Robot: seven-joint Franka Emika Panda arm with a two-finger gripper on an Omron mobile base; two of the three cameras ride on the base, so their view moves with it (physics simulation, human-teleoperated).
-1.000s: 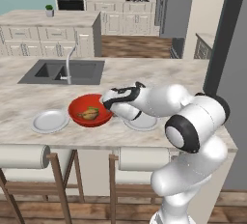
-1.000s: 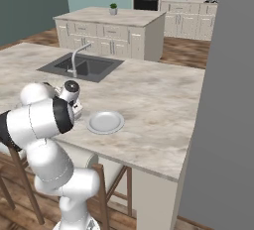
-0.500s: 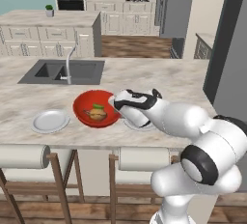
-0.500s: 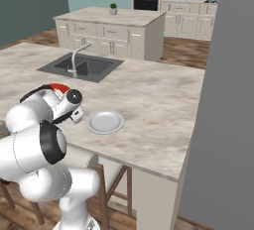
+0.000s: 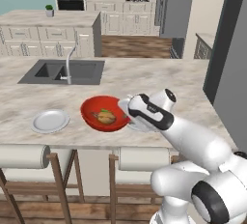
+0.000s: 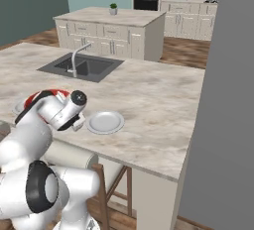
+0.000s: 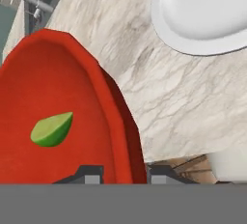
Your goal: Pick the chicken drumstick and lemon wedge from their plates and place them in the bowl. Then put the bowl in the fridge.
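The red bowl [image 5: 99, 108] sits on the marble counter with the chicken drumstick [image 5: 106, 117] and the lemon wedge [image 7: 52, 129] inside it. My gripper [image 7: 123, 175] is shut on the bowl's right rim [image 7: 120, 121], one fingertip inside and one outside. In the left base view the gripper [image 5: 129, 117] is at the bowl's right edge. One bare white plate [image 5: 50, 120] lies left of the bowl. The other plate [image 6: 105, 122] lies just right of it, partly behind my hand. A tall grey fridge [image 5: 169, 6] stands at the back of the room.
A sink with a faucet [image 5: 67, 68] is set in the counter behind the bowl. A tall grey panel [image 6: 225, 100] rises close on the right. Two stools [image 5: 29, 158] stand under the counter's front edge. An island with a small plant [image 5: 49, 9] stands beyond.
My arm has swung its elbow down and to the right while the hand stayed at the bowl's rim. The bowl has shifted slightly right.
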